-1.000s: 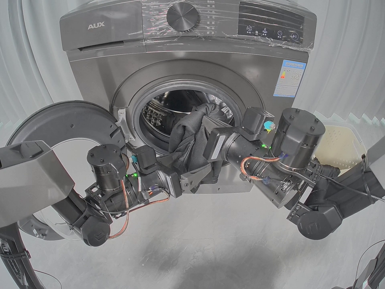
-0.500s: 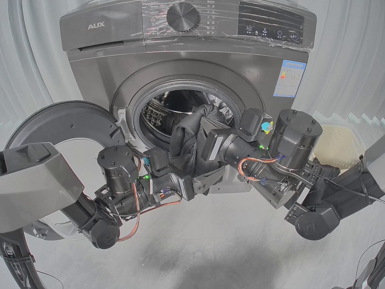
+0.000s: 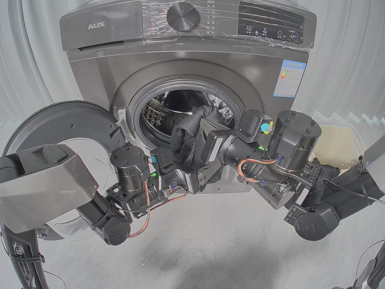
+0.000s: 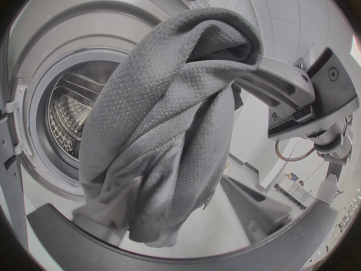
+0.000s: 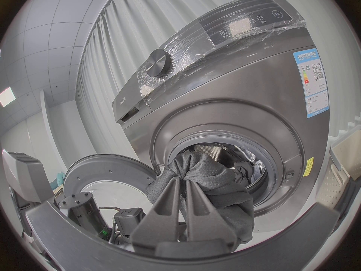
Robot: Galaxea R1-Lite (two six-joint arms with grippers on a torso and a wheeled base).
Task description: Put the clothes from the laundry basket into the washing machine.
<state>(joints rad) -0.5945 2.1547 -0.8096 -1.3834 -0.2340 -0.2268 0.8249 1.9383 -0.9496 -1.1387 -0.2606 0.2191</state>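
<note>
Right pincer (image 5: 183,183) clamps garment (image 5: 210,177); blue label's (image 5: 315,82) print unclear.

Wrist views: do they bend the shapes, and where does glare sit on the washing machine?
Both wrist views: fisheye, dark corners, the washing machine bulges. Right wrist view: bright glare on the plastic film over the control panel. Head view: small glints on that film; the curtains bow.

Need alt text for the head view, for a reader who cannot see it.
The right gripper holds a dark garment at the open mouth of a grey washing machine, door swung left. The open left gripper sits around the garment's lower part; a pale laundry basket stands at right.
</note>
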